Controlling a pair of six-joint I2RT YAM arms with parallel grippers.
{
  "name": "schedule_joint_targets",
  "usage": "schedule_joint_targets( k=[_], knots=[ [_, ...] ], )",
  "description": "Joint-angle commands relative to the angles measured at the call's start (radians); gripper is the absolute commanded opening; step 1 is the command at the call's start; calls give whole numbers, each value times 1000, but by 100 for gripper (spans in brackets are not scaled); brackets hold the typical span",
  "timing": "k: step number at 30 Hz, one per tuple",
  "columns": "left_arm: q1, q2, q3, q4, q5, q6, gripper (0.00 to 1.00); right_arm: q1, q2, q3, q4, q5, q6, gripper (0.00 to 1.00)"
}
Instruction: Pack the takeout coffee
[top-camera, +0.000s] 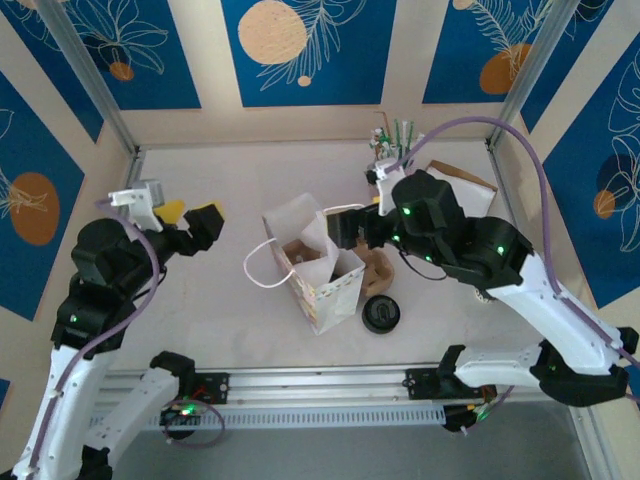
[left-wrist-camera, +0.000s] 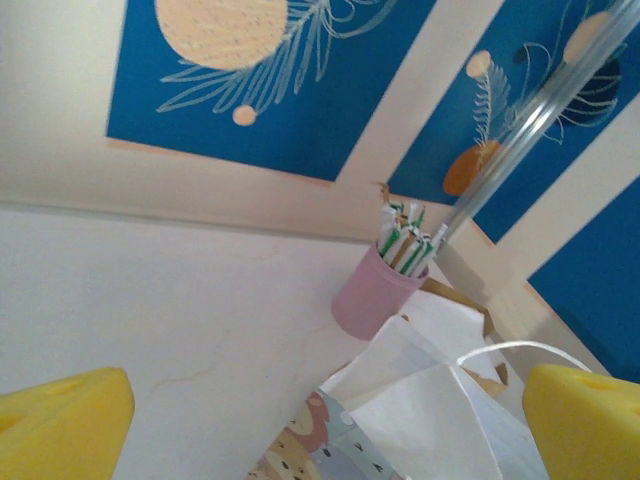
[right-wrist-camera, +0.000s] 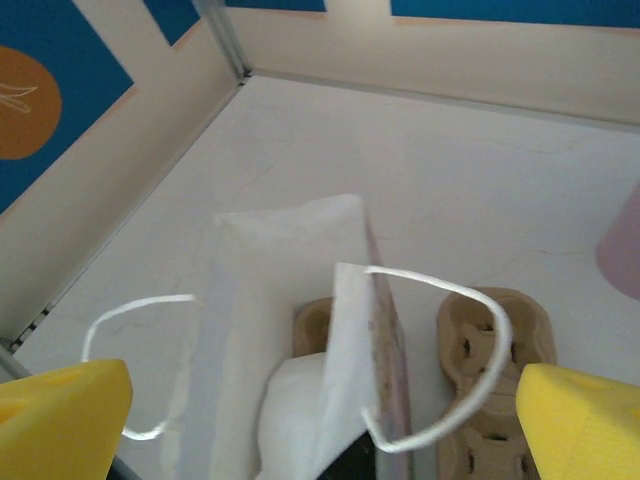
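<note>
- The paper bag (top-camera: 322, 270) is seen standing open near the middle of the table (top-camera: 200, 300), and places are given from it
- The takeout coffee (right-wrist-camera: 290, 410) is seen low inside the bag, its white body against the inner wall; whether it sits upright cannot be told
- The right gripper (right-wrist-camera: 320, 420) is held directly above the bag's mouth, jaws spread wide with nothing gripped
- The left gripper (top-camera: 190, 216) is held well to the left of the bag, jaws likewise wide and empty
- The step in hand is judged to be the clearing of the right gripper from the bag
- A straight lift is advised, so that the white cord handle (right-wrist-camera: 470, 320), looped just beside one fingertip, is not caught and the bag is not tipped
- The black lid (top-camera: 381, 314), just right of the bag, and the cup carrier (right-wrist-camera: 490, 360) beside the bag should be left undisturbed
</note>
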Motion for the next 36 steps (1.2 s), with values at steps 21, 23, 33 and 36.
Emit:
schedule_joint_targets(
  k=[21,23,33,36],
  knots=[
    [47,161,-281,67,-367,-3,100,-848,-122,-561,256,-447,-44,99],
    [64,208,-311,107,-371,-12,100,-874,-111,-627,340,-467,-78,99],
    [150,294,-553,466,-435,90,100,-900,-59,-902,765,-431,-171,99],
    [177,330,-599,535,-453,142,100,-896,-62,-977,883,-373,-197,99]
  ],
)
